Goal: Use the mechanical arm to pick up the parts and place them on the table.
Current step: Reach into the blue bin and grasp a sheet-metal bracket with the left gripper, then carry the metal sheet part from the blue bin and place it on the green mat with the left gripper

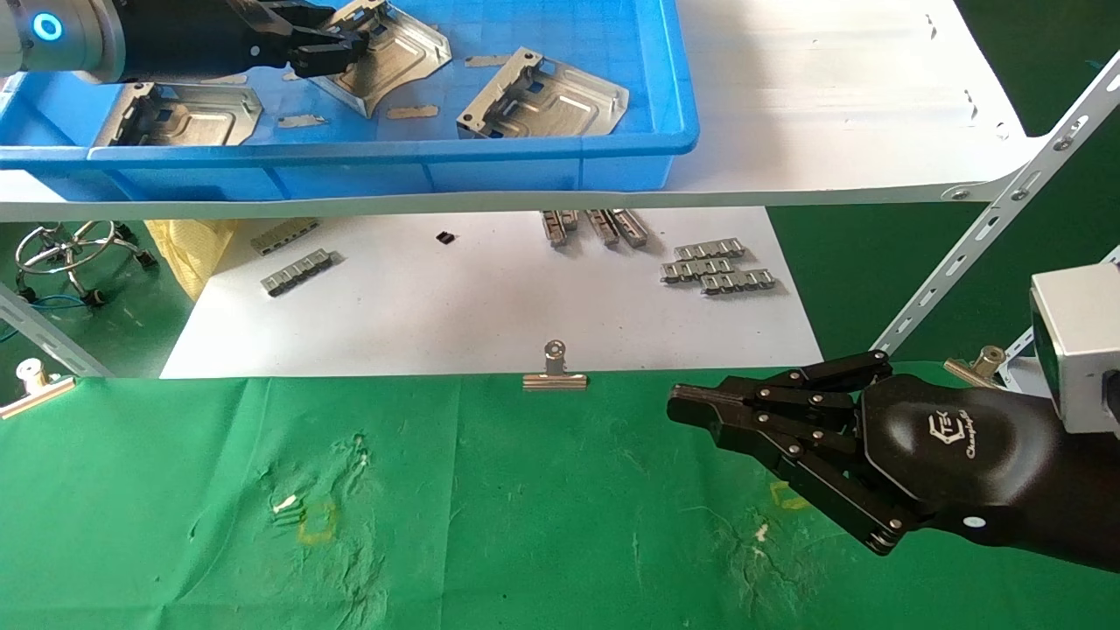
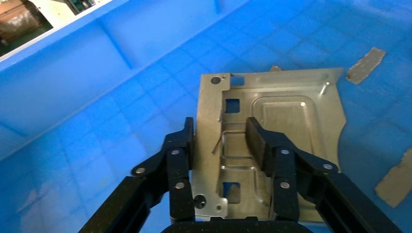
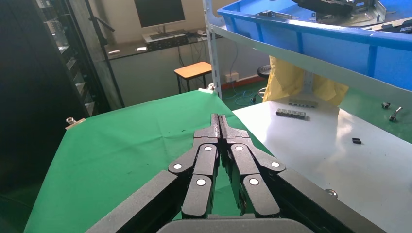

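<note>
Nearest the camera, the right mechanical arm [image 1: 787, 437] hovered over the right side of the green tabletop [image 1: 490, 516], its jaws pressed fully together and holding nothing, as the right wrist view [image 3: 219, 127] confirmed. The cloth there was wrinkled and bore small yellow square marks [image 1: 317, 521]. At the cloth's far edge a silver binder clip [image 1: 555, 371] stood upright, with another clip [image 1: 35, 385] at the far left. Beyond lay a white board [image 1: 455, 306] scattered with small grey ribbed strips [image 1: 717, 265]. Above and farthest off, a blue bin [image 1: 420, 162] sat on the white shelf [image 1: 831, 96]. The left mechanical arm [image 1: 328, 45] reached into that bin; in the left wrist view its jaws [image 2: 221, 145] were partly open and straddled the raised perforated flange of one part [image 2: 286, 126], one finger [image 2: 182, 150] outside the flange and the other on the plate's inner face. Whether the fingers pressed the metal could not be told. Two more parts [image 1: 547, 98] [image 1: 179, 114] lay flat on the bin floor on either side.
</note>
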